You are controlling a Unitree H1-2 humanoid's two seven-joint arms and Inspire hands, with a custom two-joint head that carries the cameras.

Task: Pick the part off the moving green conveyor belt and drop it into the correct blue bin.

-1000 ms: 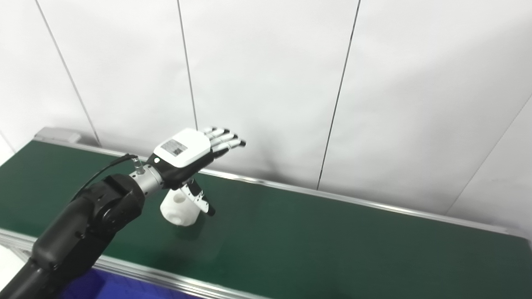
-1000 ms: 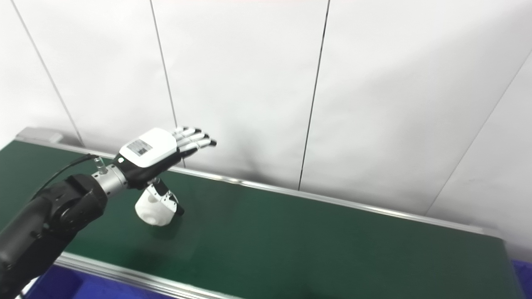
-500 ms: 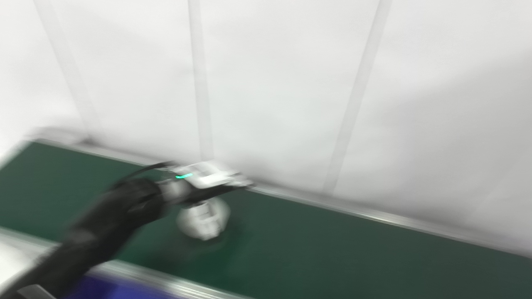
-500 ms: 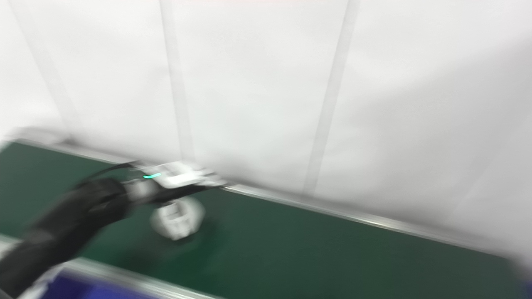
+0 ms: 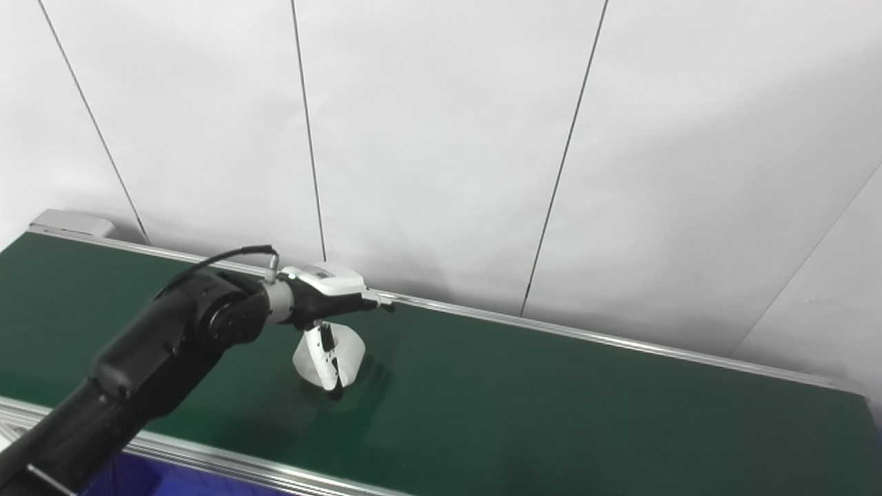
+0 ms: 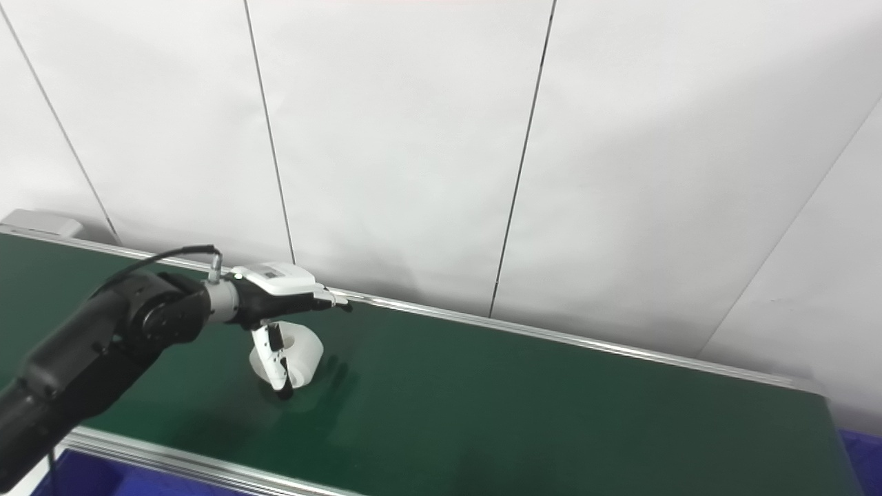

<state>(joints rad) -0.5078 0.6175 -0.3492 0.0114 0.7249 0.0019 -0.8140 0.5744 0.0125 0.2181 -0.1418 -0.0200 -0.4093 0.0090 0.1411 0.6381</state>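
Note:
A white rounded part (image 5: 342,353) with a hole in its top sits on the green conveyor belt (image 5: 551,399), left of middle. My left hand (image 5: 325,293) hovers flat just above the part, palm down, fingers stretched toward the back wall and thumb (image 5: 328,358) hanging down in front of the part. The fingers are apart and hold nothing. The same hand (image 6: 279,293) and part (image 6: 303,355) show in the right eye view. My right hand is not in view.
Blue bins show at the bottom left (image 5: 165,479) below the belt's near rail and at the far right (image 6: 861,455). A metal rail (image 5: 620,341) edges the belt's far side against white wall panels.
The left hand has dropped low over the part and levelled out, with the thumb now down in front of it. The part has moved right along the belt. The camera shifted and blurred in between.

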